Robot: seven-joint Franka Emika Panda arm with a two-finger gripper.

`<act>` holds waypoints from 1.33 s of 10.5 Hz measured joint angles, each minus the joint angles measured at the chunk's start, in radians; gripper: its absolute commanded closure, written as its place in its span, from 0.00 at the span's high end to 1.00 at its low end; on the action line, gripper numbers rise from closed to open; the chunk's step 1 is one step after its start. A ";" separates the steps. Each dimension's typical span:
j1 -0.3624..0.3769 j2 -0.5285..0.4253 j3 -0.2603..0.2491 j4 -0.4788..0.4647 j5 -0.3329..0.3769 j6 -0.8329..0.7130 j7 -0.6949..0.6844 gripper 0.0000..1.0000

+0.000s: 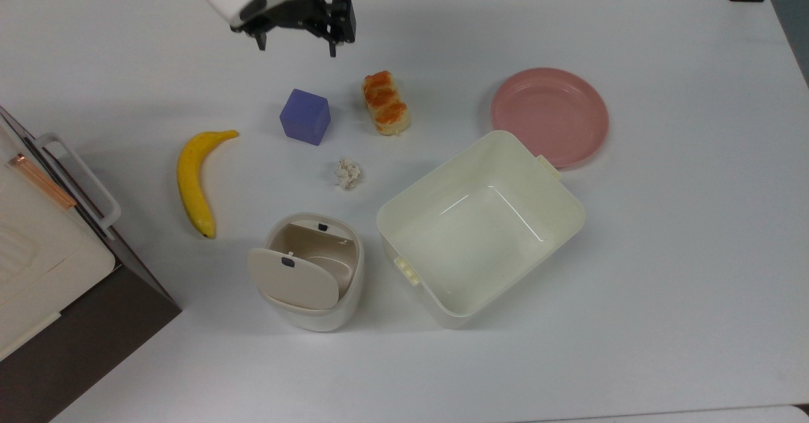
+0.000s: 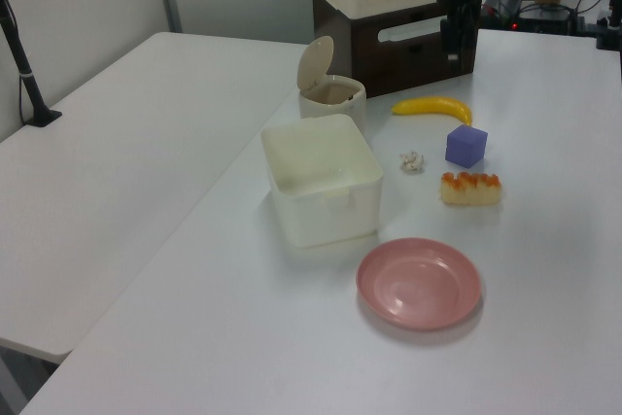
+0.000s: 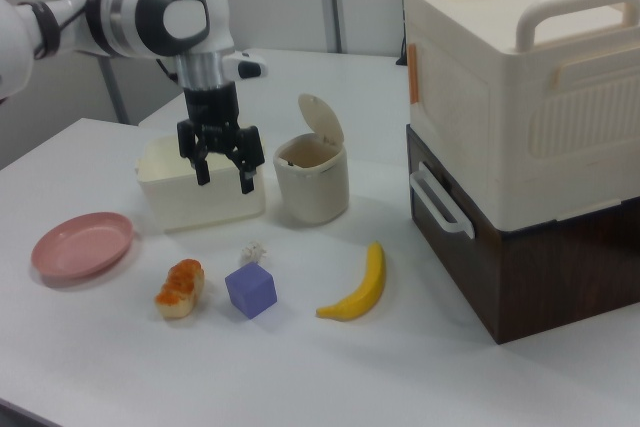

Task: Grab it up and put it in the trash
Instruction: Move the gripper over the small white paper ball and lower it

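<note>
The approach is in hand: the claw point(image 1: 295, 42) hangs wide open and empty above the counter point(image 1: 663, 252), beyond the purple cube point(image 1: 305, 116). The paper ball point(image 1: 347, 173) lies untouched between cube and trash bin point(image 1: 314, 271) (lid up). Next, I judge, it must descend over the ball.
</note>
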 measured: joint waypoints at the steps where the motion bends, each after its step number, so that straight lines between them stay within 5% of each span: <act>1: 0.011 0.019 0.000 -0.008 -0.025 0.013 0.000 1.00; 7: 0.033 0.056 0.000 -0.161 -0.102 0.259 -0.117 0.99; 14: 0.019 0.193 -0.001 -0.178 -0.143 0.418 -0.136 1.00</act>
